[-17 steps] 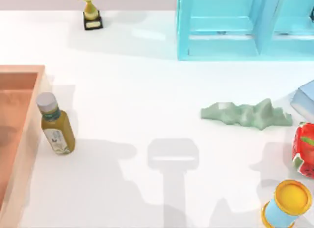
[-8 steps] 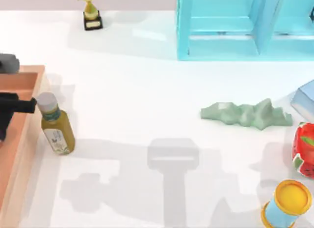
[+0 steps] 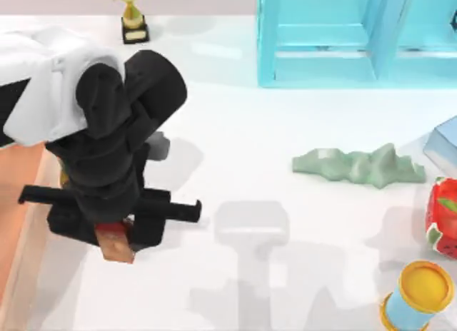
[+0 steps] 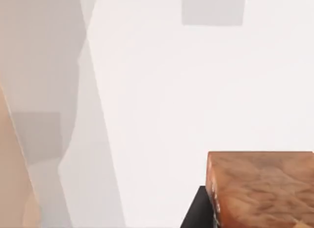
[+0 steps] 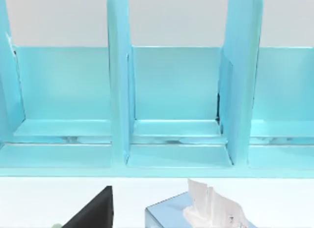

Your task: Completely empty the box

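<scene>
The orange-tan box (image 3: pixel 16 202) lies at the table's left edge, largely covered by my left arm. My left gripper (image 3: pixel 113 230) hangs above the table just right of the box wall, shut on a small reddish-brown wooden block (image 3: pixel 116 247). The left wrist view shows that block (image 4: pixel 262 188) close up beside a black finger (image 4: pixel 198 213), with white table below and a tan strip of the box (image 4: pixel 10 188) at the side. A black part of my right gripper (image 5: pixel 95 213) shows facing the light blue shelf cabinet (image 5: pixel 171 105).
At the back stand a gold trophy (image 3: pixel 133 21) and the blue cabinet (image 3: pixel 357 38). On the right lie a green crumpled lump (image 3: pixel 357 167), a pale blue flat box (image 3: pixel 444 145), a red strawberry-patterned object (image 3: pixel 444 217) and a yellow-lidded can (image 3: pixel 418 295). A tissue box (image 5: pixel 196 213) sits before the cabinet.
My left arm has swung in from the left edge, out over the box wall, and now covers the bottle. It carries a brown block that was not seen before.
</scene>
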Motion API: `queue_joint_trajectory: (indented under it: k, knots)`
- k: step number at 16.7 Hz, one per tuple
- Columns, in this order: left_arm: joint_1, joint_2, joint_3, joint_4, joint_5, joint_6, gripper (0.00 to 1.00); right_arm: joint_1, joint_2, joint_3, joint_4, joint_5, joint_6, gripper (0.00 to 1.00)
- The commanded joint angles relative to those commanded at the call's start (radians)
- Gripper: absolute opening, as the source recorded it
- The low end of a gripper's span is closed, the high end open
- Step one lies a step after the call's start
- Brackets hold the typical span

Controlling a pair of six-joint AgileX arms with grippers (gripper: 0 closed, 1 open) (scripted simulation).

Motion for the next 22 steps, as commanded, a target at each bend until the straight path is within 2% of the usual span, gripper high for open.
queue_joint_trajectory:
  k: [4, 8, 12, 18, 22]
  knots:
    - [-0.158, 0.044, -0.031, 0.091, 0.01, -0.198, 0.0, 0.0, 0.0, 0.0, 0.0, 0.0, 0.0, 1.0]
    - [-0.231, 0.087, -0.046, 0.163, 0.021, -0.321, 0.0, 0.0, 0.0, 0.0, 0.0, 0.0, 0.0, 1.0]
    - [-0.252, 0.114, -0.051, 0.196, 0.028, -0.372, 0.0, 0.0, 0.0, 0.0, 0.0, 0.0, 0.0, 1.0]
    - [-0.248, 0.113, -0.052, 0.199, 0.027, -0.371, 0.0, 0.0, 0.0, 0.0, 0.0, 0.0, 0.0, 1.0]
    - [-0.249, 0.152, -0.104, 0.292, 0.028, -0.37, 0.0, 0.0, 0.0, 0.0, 0.0, 0.0, 0.0, 1.0]
